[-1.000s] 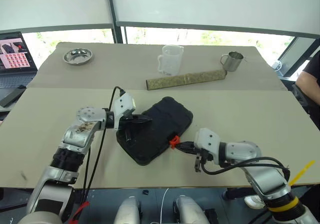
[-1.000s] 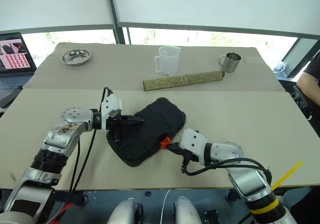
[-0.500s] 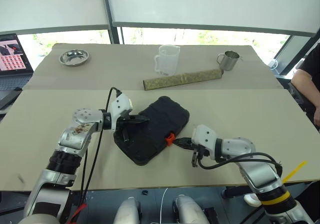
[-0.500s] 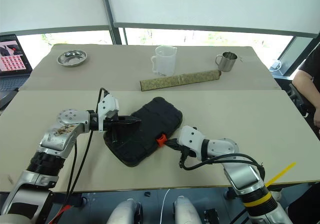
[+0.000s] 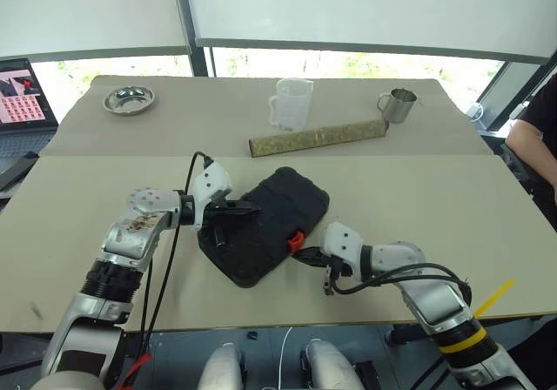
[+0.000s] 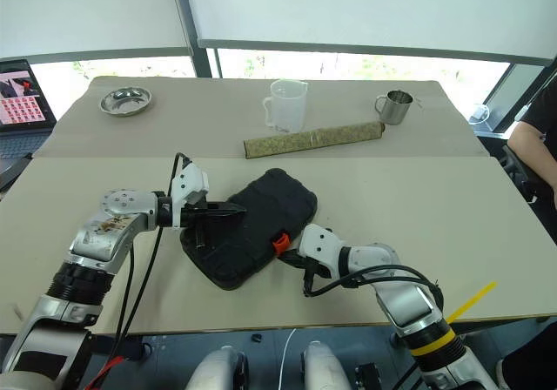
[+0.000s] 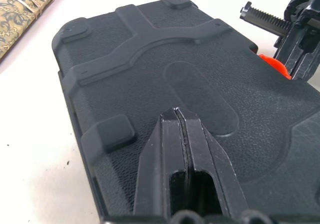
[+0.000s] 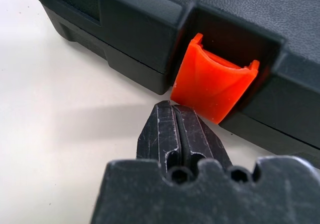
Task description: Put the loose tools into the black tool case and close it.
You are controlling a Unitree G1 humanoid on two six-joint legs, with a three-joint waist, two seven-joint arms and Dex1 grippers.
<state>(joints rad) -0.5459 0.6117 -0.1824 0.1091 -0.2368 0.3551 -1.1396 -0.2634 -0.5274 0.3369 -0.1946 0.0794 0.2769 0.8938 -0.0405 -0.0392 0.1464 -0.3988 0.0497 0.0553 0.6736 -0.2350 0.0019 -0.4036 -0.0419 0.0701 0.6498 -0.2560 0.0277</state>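
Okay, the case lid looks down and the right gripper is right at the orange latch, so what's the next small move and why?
Probably nudge the shut right gripper forward to push the orange latch flat against the case. The lid is down, but the latch sticks out at an angle, apparently not snapped in, and the fingertips sit just below its lower edge. The shut left gripper rests on the lid, which should steady the case.

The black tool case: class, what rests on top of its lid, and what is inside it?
On the black tool case, the left gripper's shut fingers press on the lid. The inside is hidden: the lid is down, so any tools cannot be seen.
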